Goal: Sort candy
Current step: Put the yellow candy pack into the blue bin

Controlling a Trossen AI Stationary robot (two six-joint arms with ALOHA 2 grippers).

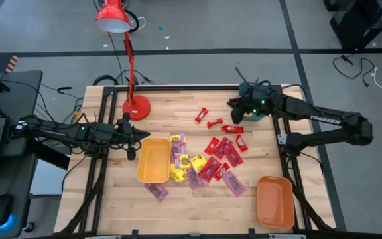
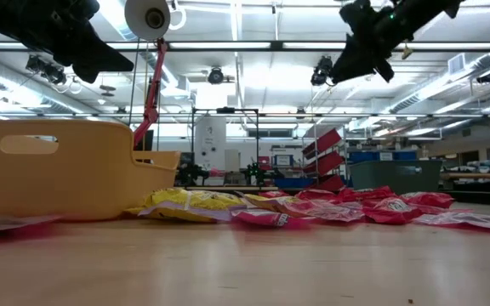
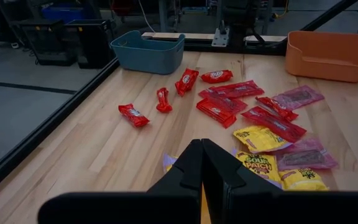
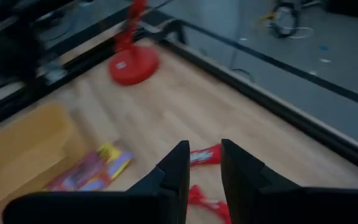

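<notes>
red, yellow and pinkish candy lies heaped mid-worktop beside the yellow tray. the right tool hovers empty, fingers slightly parted, above stray reds; the left tool waits shut. overlapping wrappers risk a double pick.

Bright overhead light, right wrist view – blurred

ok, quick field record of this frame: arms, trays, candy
left gripper: shut, empty, over the table next to the yellow tray
right gripper: fingers slightly apart, nothing between them, above the loose red candies near the far edge
candy pile: mixed red, yellow and pinkish-purple, mid-table
orange tray: near right corner, looks empty
teal tray: far right, under the right arm
red lamp: far left
</notes>
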